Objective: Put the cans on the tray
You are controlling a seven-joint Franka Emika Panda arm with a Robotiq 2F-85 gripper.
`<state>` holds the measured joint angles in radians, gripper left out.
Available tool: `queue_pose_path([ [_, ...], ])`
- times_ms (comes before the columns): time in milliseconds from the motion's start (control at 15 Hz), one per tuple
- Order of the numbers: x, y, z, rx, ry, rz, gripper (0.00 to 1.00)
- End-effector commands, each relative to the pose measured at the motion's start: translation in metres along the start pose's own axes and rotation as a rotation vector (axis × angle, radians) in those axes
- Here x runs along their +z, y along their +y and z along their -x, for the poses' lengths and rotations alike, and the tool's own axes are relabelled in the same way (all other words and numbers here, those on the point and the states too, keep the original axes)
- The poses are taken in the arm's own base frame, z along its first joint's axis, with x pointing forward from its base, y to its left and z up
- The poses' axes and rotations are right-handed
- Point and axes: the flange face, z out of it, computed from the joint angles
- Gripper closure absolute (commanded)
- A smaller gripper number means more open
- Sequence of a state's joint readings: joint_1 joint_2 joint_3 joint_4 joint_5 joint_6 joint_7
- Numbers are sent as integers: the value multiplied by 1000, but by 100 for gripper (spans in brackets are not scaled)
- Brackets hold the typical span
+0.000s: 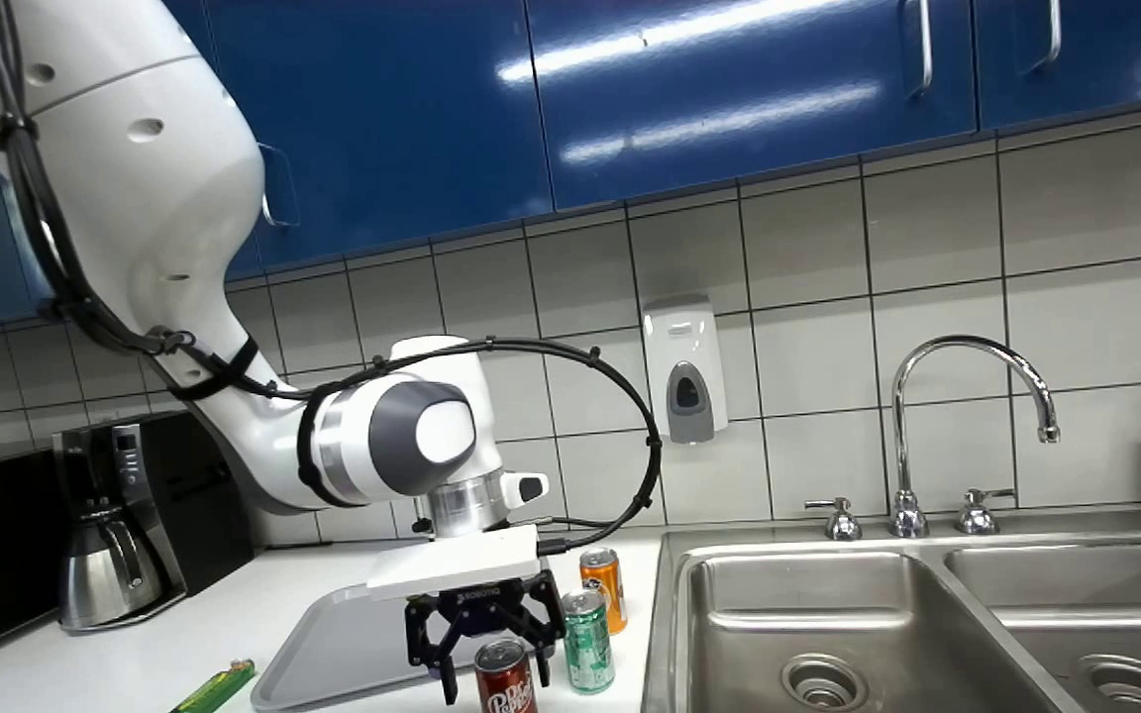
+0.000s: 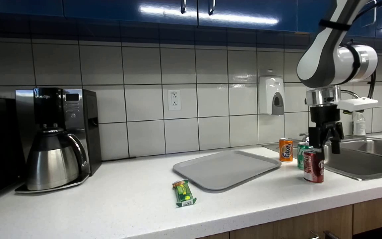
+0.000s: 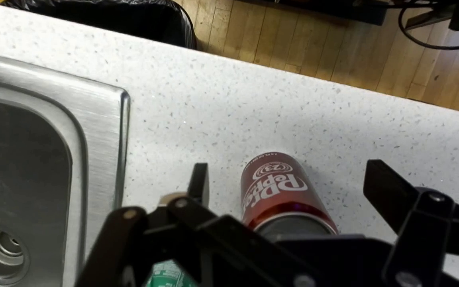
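The dark red can (image 1: 506, 685) stands upright on the counter near the front edge, also in an exterior view (image 2: 313, 171) and the wrist view (image 3: 273, 189). My gripper (image 1: 496, 683) is open above it, pointing down; in the wrist view (image 3: 287, 174) its fingers flank the can with a gap on both sides. The green can (image 1: 588, 649) stands just behind, close to a finger, partly hidden in an exterior view (image 2: 300, 161). The orange can (image 2: 286, 150) stands farther back. The light grey tray (image 2: 224, 169) lies bare beside the cans, partly behind my gripper in an exterior view (image 1: 348, 644).
The steel sink (image 1: 808, 619) borders the cans on the side away from the tray. A green snack packet (image 2: 183, 193) lies by the tray. A coffee maker (image 2: 58, 142) stands farther along. A white dispenser (image 2: 271, 95) hangs on the wall. Blue cabinets hang above.
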<state>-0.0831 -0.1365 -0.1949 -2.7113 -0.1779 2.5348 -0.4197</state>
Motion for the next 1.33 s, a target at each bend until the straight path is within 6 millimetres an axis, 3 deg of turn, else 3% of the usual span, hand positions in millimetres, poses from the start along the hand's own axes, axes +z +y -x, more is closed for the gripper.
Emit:
queue_pose_path([
  [0,10,3,-20,-25,11,0,0],
  [800,32,2,-58,-63,-5,3,0],
  [867,33,2,-60,-64,-6,2,25],
  [1000,33,3,-62,-66,-6,3,34],
  [1200,33,3,-63,-69,-6,7,58],
  [1267,33,3,-63,-69,-7,7,60],
])
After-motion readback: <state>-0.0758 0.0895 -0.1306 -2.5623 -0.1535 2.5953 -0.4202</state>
